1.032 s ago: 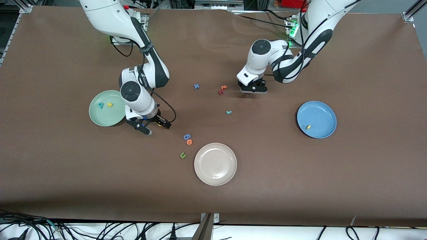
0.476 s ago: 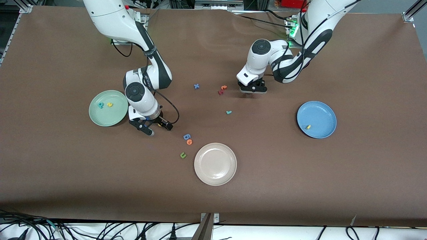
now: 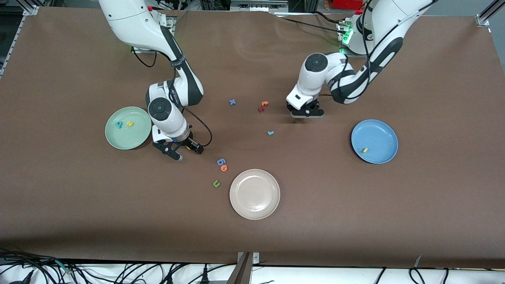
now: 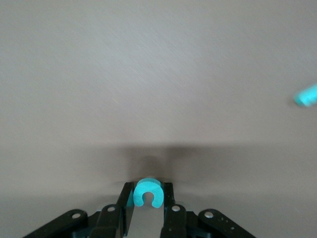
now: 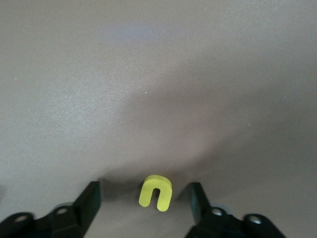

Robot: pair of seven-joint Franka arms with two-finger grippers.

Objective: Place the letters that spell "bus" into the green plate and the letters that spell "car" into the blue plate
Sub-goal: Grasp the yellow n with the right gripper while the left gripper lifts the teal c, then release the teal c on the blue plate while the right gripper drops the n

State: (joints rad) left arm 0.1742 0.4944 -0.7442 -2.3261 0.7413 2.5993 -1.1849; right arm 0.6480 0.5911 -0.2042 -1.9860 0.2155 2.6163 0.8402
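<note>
Left end effector (image 4: 144,208) clamped on tiny teal toy "c" (image 4: 146,191); right end effector (image 5: 143,201) apart around small yellow toy "u" (image 5: 156,192) on brown desk (image 5: 158,74).

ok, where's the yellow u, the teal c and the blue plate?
yellow u (image 5: 156,193): right wrist view, middle of the letter, between the open right claw's fingers.
teal c (image 4: 148,192): left wrist view, its curved top, pinched in the left claw.
blue plate (image 3: 378,134): front view, inner surface.
</note>
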